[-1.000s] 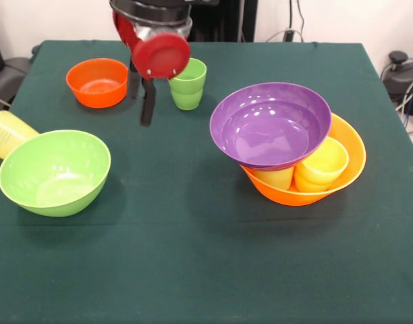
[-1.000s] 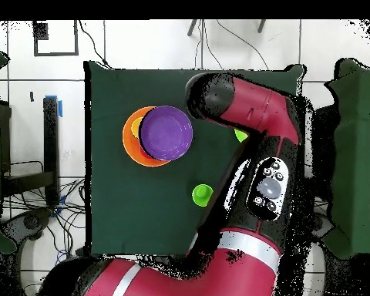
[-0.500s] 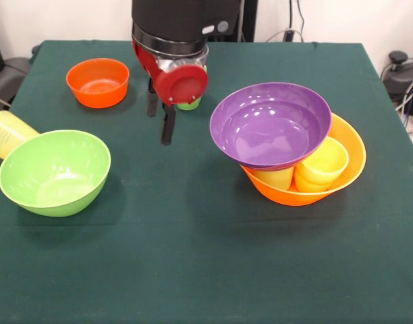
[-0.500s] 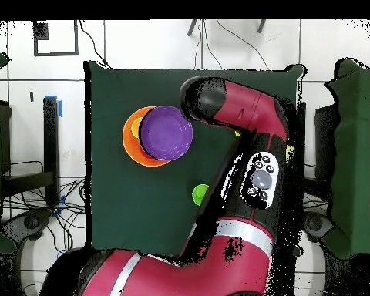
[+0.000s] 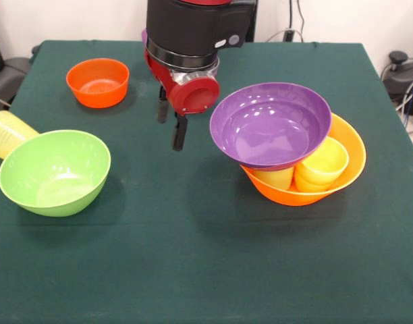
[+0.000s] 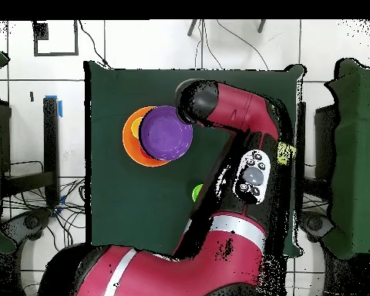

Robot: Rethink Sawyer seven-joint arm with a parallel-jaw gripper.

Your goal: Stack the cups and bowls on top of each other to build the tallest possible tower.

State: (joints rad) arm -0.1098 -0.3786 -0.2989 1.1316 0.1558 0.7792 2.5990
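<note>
Green cloth covers the table [image 5: 193, 270], matte and slightly napped, so the glossy plastic reads sharply against it. We see the tower [image 5: 291, 145] toward the right edge: a big yellow-orange bowl [image 5: 351, 158] as base, two yellowish cups [image 5: 324, 162] sitting inside it, and a wide purple bowl [image 5: 270, 125] resting on those cups, tilted toward the table's front edge. Our guess is that the cups' uneven heights cause the lean — a poor seat for anything added on top.

Loose pieces lie toward the left edge. A deep lime bowl [image 5: 54, 172] sits upright, with a ribbed pale yellow cup [image 5: 7, 133] lying on its side against the bowl's rim at the table's margin. A small orange bowl [image 5: 97, 82] stands near the far left corner. From overhead only a sliver of a lime green cup [image 6: 196, 193] shows beside the arm.

The gripper [image 5: 171, 121] hangs above the cloth just beside the purple bowl — two dark fingers [image 5: 179, 133] pointing down fully open, with nothing between them. It holds no piece; we judge it to be between picks.

All smooth, thin-walled, round stuff: it nests easily but slides readily.
</note>
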